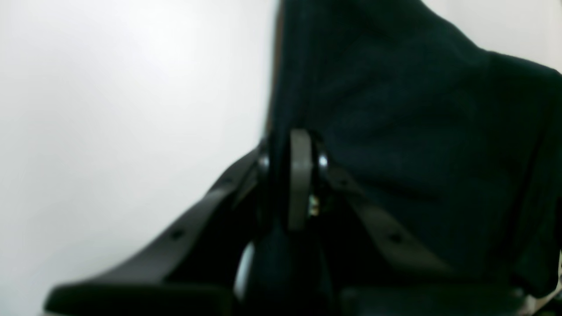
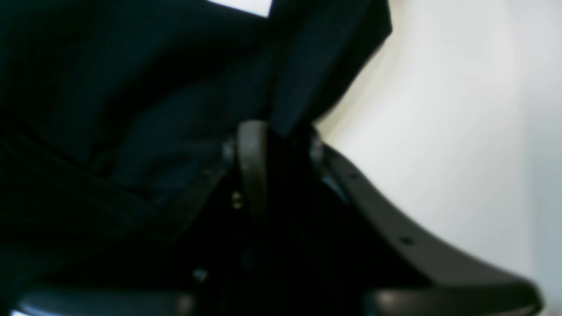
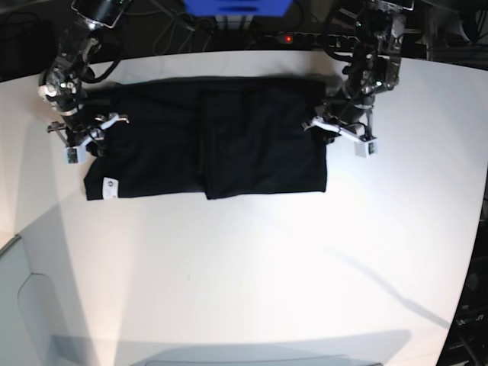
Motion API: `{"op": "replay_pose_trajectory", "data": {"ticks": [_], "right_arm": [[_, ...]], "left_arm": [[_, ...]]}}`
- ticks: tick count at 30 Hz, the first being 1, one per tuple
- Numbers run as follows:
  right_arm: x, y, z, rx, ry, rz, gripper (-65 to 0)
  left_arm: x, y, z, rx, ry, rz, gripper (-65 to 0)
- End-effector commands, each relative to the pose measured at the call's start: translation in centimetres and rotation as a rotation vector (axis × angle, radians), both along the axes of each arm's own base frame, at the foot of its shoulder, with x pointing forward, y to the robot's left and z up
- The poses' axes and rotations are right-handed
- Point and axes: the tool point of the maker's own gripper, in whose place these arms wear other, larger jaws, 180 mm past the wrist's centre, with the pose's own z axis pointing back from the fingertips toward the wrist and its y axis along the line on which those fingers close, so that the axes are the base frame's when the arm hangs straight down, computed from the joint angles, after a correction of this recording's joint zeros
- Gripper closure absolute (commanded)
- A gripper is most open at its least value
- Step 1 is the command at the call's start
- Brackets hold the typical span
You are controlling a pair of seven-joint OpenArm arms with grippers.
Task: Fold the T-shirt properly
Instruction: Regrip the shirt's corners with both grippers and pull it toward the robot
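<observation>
Cloth this soft and light will sag and slide, so expect the T-shirt (image 3: 206, 156), partly lifted as a wide band across the far half of the counter (image 3: 252, 267), to droop wherever you lift it. Your left end effector (image 1: 293, 151) is clamped on one short edge; the right end effector (image 2: 274, 145) sits over the opposite edge, but whether it has closed on fabric you cannot tell. Take hold at hems and corners.
</observation>
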Motion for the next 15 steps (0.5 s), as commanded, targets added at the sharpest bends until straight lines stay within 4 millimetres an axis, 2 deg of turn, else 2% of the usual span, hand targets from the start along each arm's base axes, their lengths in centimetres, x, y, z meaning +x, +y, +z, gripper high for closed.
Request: {"op": "replay_pose_trajectory", "data": {"ticks": [1,3,7,11,15], "right_arm": [[-4.7,0.9,-4.1,-0.046,0.261,0.066,-4.4],[-4.7,0.9,-4.0,-0.047,0.259,0.066,0.0],[-4.3,0.4,-3.5,-0.060,0.241,0.060,0.0],[-2.7,-0.3,0.1,-0.127,0.139,0.063,0.0],[-1.0,0.2,4.1,-0.168,0.027,0.057,0.0]], "left_arm": [[0.7,0.4,1.0,0.005,-0.037,0.009,0.0],[0.9,0.9,1.1,0.009,-0.041,0.020,0.0],[0.9,1.2,1.2,0.011,-0.043,0.027,0.0],[0.9,1.2,1.2,0.011,-0.044,0.028,0.0],[1.0,1.2,1.3,0.011,-0.045,0.028,0.0]]}}
